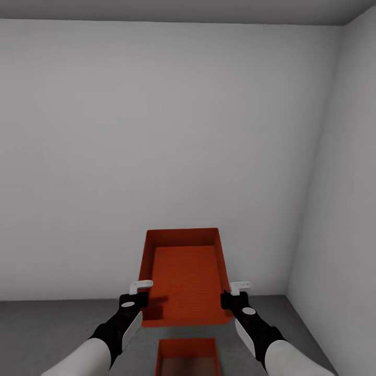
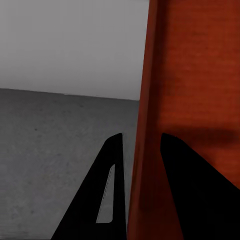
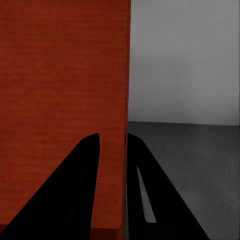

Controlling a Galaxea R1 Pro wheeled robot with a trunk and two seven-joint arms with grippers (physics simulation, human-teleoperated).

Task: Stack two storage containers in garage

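End effectors left [image 1: 137,293] and right [image 1: 233,295] each clenched on a side wall of the bin [image 1: 185,282], low centre of frame, kept level above the floor-set bin [image 1: 187,357] for stacking.

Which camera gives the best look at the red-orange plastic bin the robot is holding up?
The head view: the held red-orange plastic bin shows whole, open top and flat base, gripped on both side walls by the left gripper and right gripper. Each wrist view shows just one thin wall clamped between two fingers.
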